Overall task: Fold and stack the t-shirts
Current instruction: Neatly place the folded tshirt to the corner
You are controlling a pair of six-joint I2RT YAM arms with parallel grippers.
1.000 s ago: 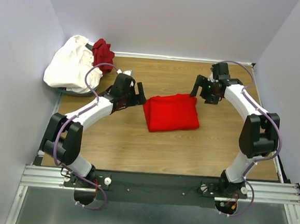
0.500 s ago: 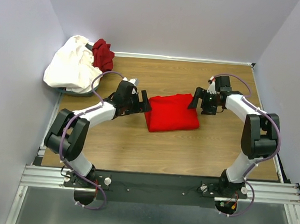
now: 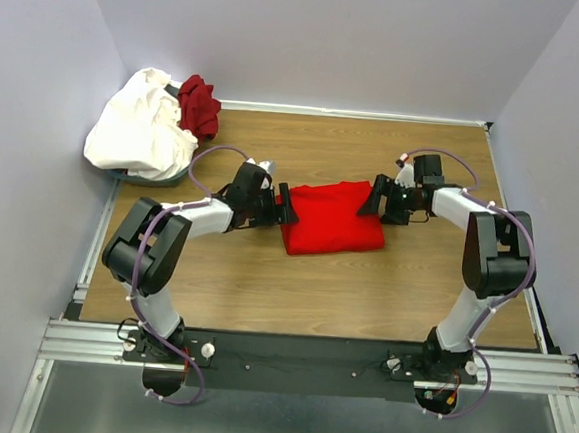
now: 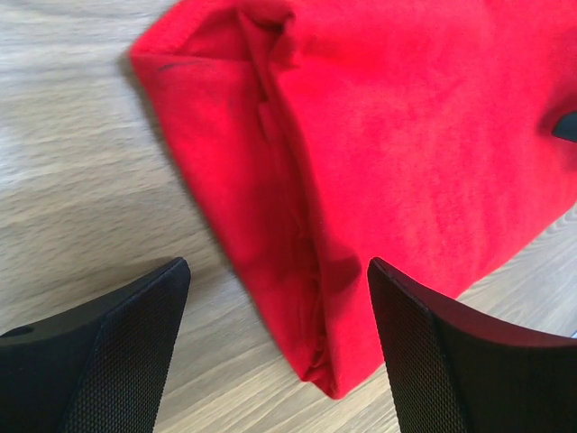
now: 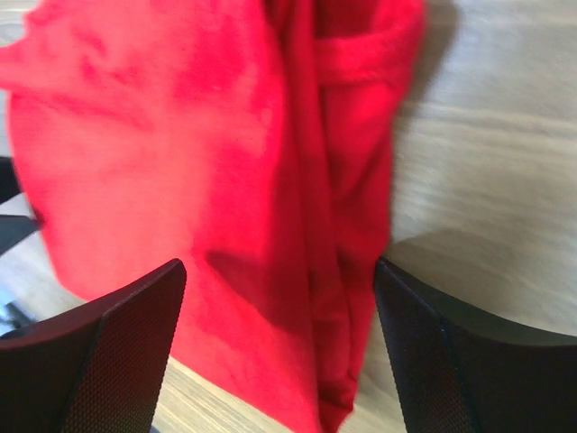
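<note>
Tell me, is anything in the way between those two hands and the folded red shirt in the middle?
Nothing visible. Both open hands are at the red shirt: the left hand at its left edge, the right hand at its right edge. The white shirt and maroon shirt lie piled in the far left corner, well aside.

The folded bright red t-shirt [image 3: 331, 218] takes up the middle of the table [image 3: 365, 283]. The left gripper [image 3: 281, 205] closes off its left edge and the right gripper [image 3: 374, 200] its right, each with jaws spread wide over the cloth's edge. Bare wood gives passage in front of the shirt and behind it. The white t-shirt [image 3: 141, 133] and maroon t-shirt [image 3: 199, 106] are heaped in the far left corner, well aside.
</note>
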